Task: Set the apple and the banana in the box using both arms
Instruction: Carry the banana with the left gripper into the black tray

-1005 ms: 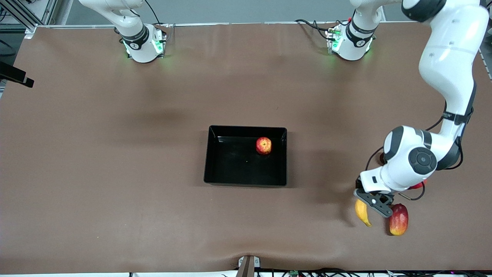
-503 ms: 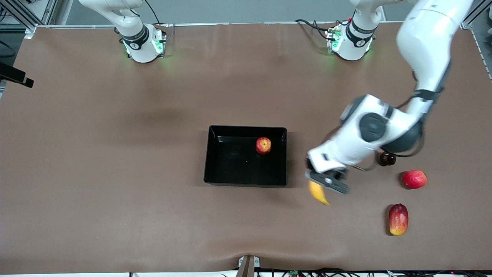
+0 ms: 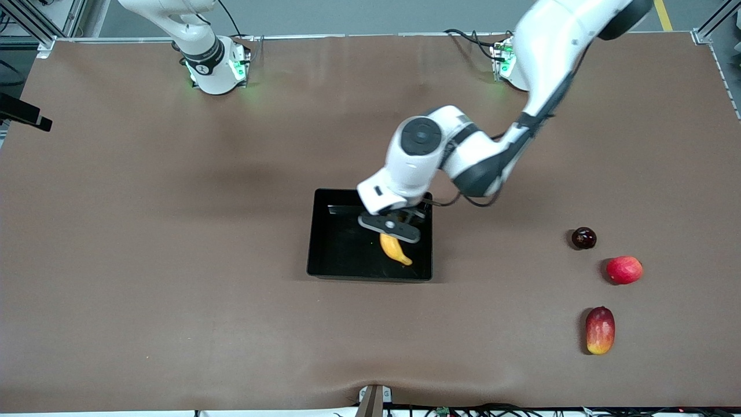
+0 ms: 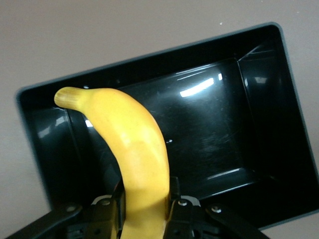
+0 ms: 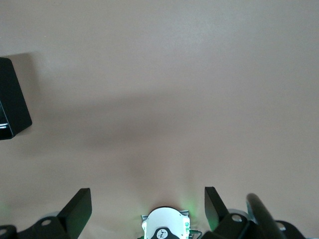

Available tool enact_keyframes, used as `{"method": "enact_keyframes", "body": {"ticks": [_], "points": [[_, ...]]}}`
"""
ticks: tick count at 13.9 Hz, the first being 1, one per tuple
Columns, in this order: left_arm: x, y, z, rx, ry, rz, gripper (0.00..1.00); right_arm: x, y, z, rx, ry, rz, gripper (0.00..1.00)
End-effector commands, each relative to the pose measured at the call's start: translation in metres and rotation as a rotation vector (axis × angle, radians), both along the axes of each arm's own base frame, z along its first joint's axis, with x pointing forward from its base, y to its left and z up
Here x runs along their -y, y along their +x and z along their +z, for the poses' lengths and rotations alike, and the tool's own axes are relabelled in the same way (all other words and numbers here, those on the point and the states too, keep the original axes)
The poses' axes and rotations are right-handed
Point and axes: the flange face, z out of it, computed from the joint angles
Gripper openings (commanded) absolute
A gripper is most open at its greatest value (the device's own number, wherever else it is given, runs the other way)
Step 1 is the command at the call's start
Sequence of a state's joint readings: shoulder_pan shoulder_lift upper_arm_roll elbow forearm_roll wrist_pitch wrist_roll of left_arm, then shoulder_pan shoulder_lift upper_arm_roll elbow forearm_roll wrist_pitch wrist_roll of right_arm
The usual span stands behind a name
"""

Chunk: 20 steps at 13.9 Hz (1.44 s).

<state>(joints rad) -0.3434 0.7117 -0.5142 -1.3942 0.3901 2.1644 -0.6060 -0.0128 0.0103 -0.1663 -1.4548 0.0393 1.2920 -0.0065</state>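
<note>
My left gripper [image 3: 389,230] is shut on the yellow banana [image 3: 395,249] and holds it over the black box [image 3: 313,237], above the part of the box toward the left arm's end. In the left wrist view the banana [image 4: 135,144] sticks out from between the fingers [image 4: 106,214] of the left gripper [image 4: 144,211], with the box's glossy floor [image 4: 214,129] under it. The apple is hidden; the left hand covers the spot in the box. My right gripper [image 5: 148,206] is open and empty over bare table near its base, waiting. A box corner [image 5: 11,99] shows there.
Toward the left arm's end of the table lie a dark plum-like fruit [image 3: 583,238], a pinkish-red round fruit [image 3: 624,270] and a red-yellow mango [image 3: 600,330]. The left arm's white links [image 3: 463,156] hang over the table beside the box.
The left arm has swung with the banana from beside the mango to over the box. The apple, seen in the box before, is now covered by the left hand.
</note>
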Motion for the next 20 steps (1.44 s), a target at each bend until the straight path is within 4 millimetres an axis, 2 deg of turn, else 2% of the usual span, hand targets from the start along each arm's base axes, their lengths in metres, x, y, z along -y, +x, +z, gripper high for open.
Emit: {"method": "enact_keyframes", "body": {"ticks": [1, 6, 11, 14, 15, 16, 17, 18, 20], "points": [[0.034, -0.003, -0.019, 0.02, -0.02, 0.034, 0.0, -0.001, -0.009, 0.003, 0.007, 0.0, 0.011, 1.0], [0.062, -0.017, -0.067, 0.038, -0.085, 0.051, 0.0, -0.001, -0.009, 0.004, 0.012, -0.001, 0.01, 1.0], [0.06, -0.015, -0.128, 0.029, -0.112, 0.054, 0.0, -0.001, -0.009, 0.004, 0.009, 0.0, 0.011, 1.0], [0.063, -0.022, -0.15, 0.045, -0.097, 0.044, 0.0, -0.002, -0.009, 0.003, 0.007, 0.0, 0.012, 1.0], [0.059, -0.021, -0.157, 0.045, -0.084, 0.045, 0.17, -0.001, -0.009, 0.003, 0.007, 0.0, 0.009, 1.0], [0.058, -0.021, -0.157, 0.047, -0.082, 0.045, 0.66, -0.001, -0.009, 0.003, 0.006, 0.0, 0.009, 1.0], [0.058, -0.019, -0.152, 0.056, -0.083, 0.047, 1.0, -0.001, -0.009, 0.003, 0.007, 0.0, 0.009, 1.0], [0.057, -0.016, -0.145, 0.062, -0.089, 0.069, 1.0, -0.001, -0.009, 0.004, 0.009, 0.0, 0.009, 1.0], [0.051, -0.004, -0.112, 0.09, -0.1, 0.095, 1.0, -0.001, -0.009, 0.004, 0.009, 0.0, 0.011, 1.0]]}}
